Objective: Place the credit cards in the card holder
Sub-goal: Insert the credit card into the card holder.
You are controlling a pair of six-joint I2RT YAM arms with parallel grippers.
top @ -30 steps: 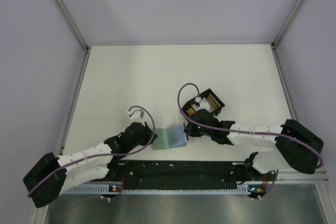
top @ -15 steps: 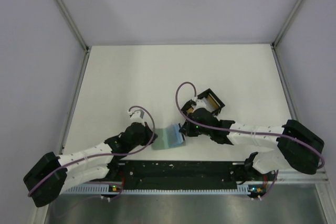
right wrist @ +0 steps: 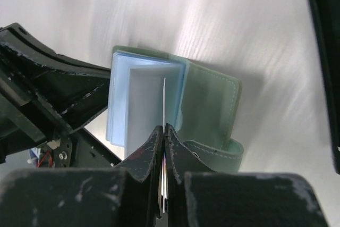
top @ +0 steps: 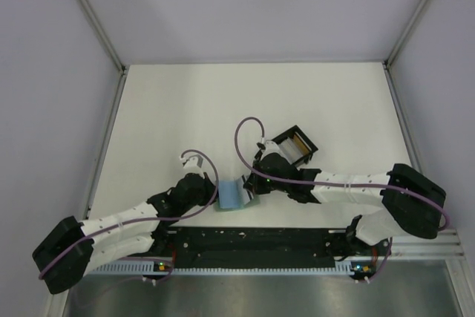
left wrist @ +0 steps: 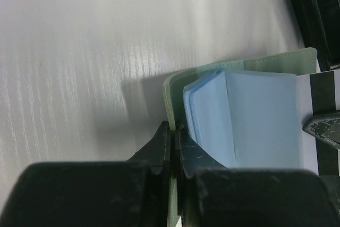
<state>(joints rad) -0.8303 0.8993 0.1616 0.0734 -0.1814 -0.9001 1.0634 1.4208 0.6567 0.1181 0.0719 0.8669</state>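
The right pincer (top: 251,185) has slid away from the black box (top: 295,144) to the card holder (top: 228,195), bringing its credit card (right wrist: 164,102) edge-on over the holder's blue inside.

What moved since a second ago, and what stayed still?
The right fingers, pinching a credit card, slid left from beside the black box to over the open card holder. The left fingers kept clamping the holder's edge, and the box stayed put.
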